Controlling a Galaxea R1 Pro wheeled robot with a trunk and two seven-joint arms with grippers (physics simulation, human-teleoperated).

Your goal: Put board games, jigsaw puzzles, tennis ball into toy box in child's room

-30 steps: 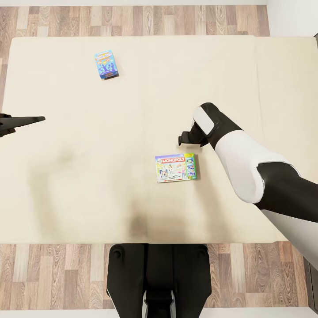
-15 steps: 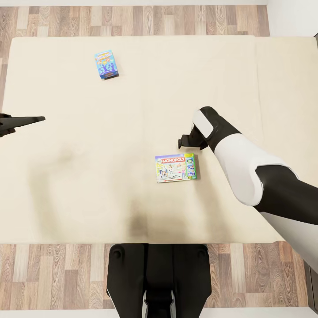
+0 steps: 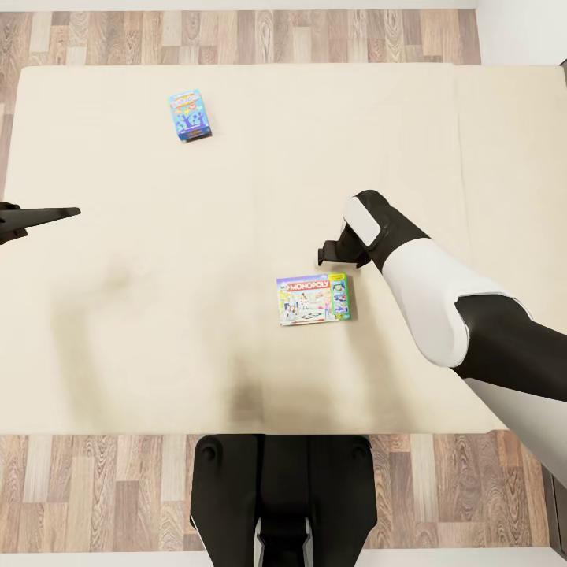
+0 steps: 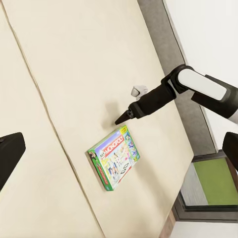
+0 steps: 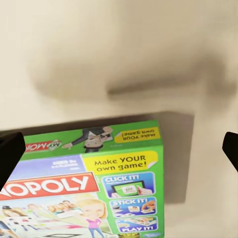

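- A wide cream bed [image 3: 236, 157] lies under the robot's head camera, with wood-plank floor [image 3: 94, 488] along its near and far edges and a white wall at the far right corner.
- A green Monopoly board game [image 3: 313, 298] lies flat near the middle of the mattress, slightly right.
- A small teal-blue board game [image 3: 189, 115] lies flat far off to the left, well apart from the first.
- The right gripper [image 3: 323, 253] hovers just beyond the far right corner of the Monopoly box, not touching it; its fingers are spread apart and hold nothing.
- The left gripper [image 3: 67, 212] hangs over the mattress at the left edge, holding nothing; whether its fingers are apart cannot be told.
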